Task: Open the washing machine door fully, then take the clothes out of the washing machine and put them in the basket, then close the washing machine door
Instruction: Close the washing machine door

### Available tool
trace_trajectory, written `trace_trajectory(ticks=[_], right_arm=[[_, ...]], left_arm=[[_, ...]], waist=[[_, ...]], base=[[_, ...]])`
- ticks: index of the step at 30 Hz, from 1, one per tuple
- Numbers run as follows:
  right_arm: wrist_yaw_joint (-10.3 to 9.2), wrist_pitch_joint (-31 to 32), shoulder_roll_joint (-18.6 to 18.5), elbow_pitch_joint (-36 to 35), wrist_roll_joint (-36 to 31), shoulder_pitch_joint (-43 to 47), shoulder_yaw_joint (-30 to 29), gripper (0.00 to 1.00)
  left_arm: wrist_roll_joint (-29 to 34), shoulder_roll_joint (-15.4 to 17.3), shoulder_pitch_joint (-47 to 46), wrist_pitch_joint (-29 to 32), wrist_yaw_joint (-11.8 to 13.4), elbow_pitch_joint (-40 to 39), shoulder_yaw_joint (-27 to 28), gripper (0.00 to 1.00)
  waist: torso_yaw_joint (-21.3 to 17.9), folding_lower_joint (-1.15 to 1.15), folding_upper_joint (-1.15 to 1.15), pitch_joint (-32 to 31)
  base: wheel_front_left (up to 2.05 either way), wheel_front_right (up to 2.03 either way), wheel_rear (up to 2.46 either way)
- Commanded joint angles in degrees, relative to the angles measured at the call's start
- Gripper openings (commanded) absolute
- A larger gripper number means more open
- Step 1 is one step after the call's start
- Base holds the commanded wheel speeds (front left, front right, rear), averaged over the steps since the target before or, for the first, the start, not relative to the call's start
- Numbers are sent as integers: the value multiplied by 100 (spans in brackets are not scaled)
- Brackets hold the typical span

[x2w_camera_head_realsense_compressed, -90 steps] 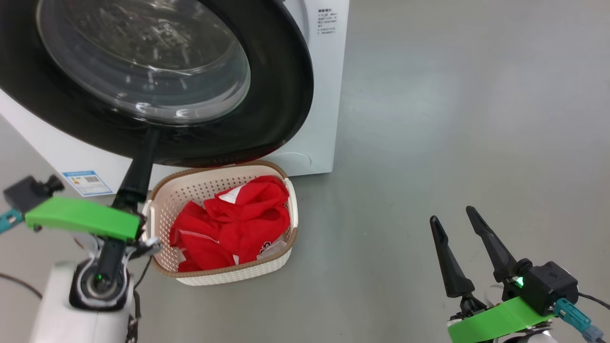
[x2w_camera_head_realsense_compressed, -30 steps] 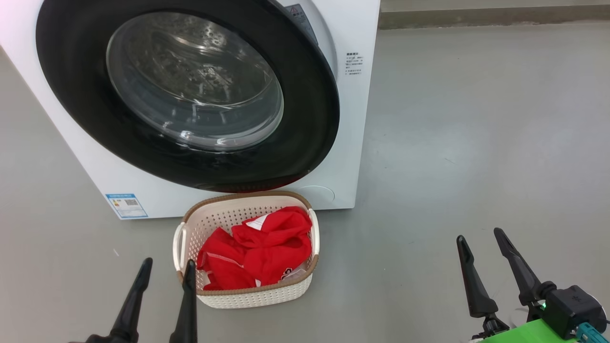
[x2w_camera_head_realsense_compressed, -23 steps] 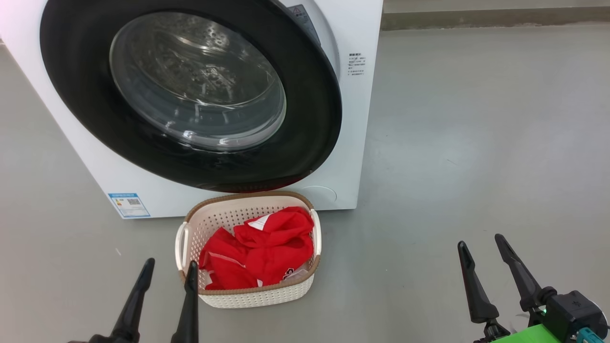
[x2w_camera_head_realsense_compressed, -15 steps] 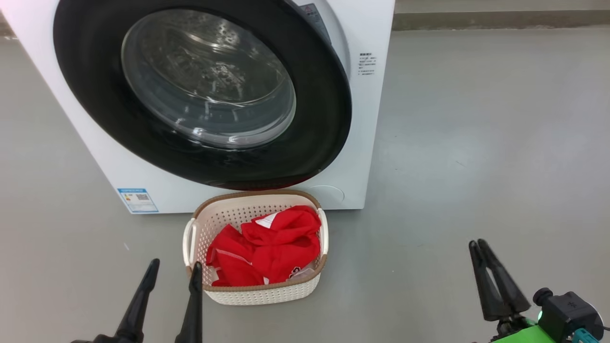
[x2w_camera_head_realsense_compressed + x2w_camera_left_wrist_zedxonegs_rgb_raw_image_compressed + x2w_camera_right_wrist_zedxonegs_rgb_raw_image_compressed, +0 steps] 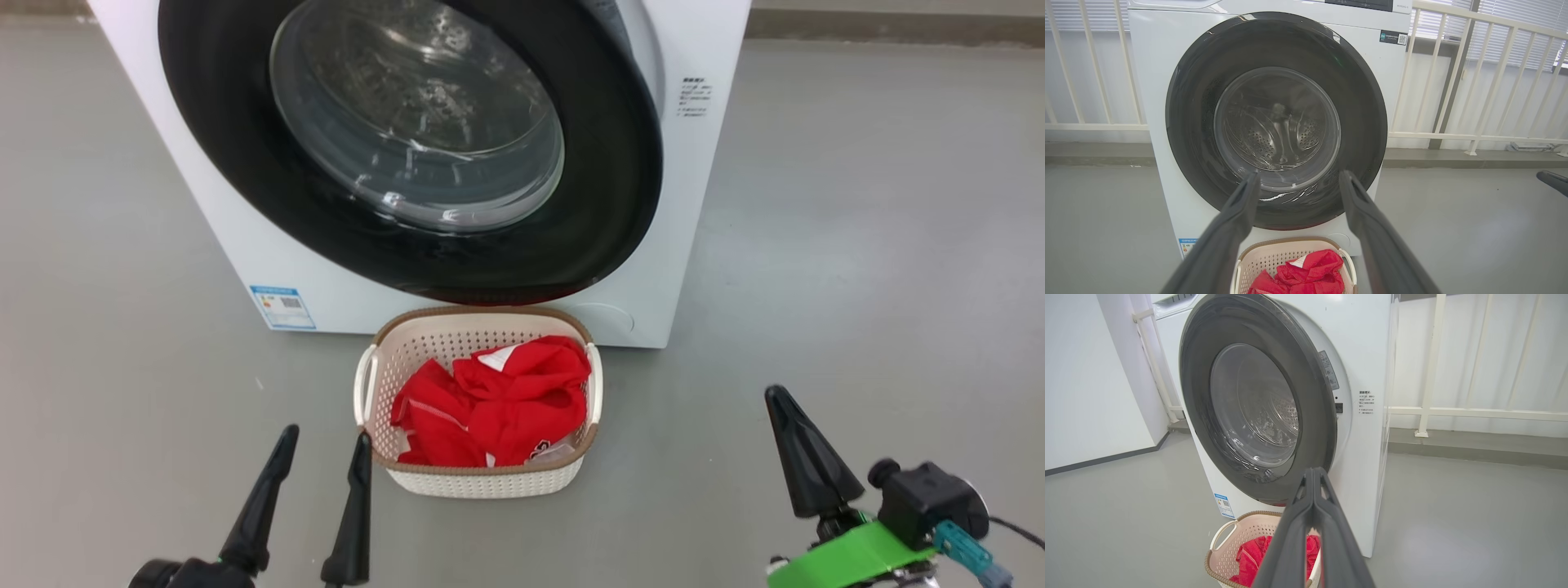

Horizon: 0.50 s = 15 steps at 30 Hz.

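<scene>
Left gripper (image 5: pixel 326 433): low left in head view, two long dark fingers spread wide, nothing between them. Its inner fingertip sits near the basket's left front corner; contact can't be told.
Small blue label sticker (image 5: pixel 282 307): lower left of the machine front.
Big white front-loading washing machine (image 5: pixel 702 204): stands on the grey floor (image 5: pixel 857 286). White railing (image 5: pixel 1453 73) behind it in the left wrist view.
Large round door with glossy black rim and clear glass bowl (image 5: pixel 612 204): stands partly open, steel drum visible through the glass. Not latched.
Small cream-white perforated plastic basket with brown woven-look rim (image 5: pixel 482 483): on the floor just in front of the machine, below the door.
Bright red clothes with white parts (image 5: pixel 498 400): bunched inside the basket.
Right gripper (image 5: pixel 774 396): low right, fingers pressed together to one point, holding nothing, well apart from the basket.
</scene>
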Motion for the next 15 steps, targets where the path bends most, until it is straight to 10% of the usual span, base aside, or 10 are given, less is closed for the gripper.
trace_trajectory(ticks=[1,15], right_arm=[[36,-36,-68,-87,-88,-339,161,0],[36,-36,-68,501,-92,-1726,453,0]], left_arm=[[53,-24,-294,-51,-27,-179,159,100],[55,-101,-630,-51,-82,-323,94,100]], waist=[[128,0,0,141],[553,0,0,768]], base=[[0,0,0],[0,0,0]])
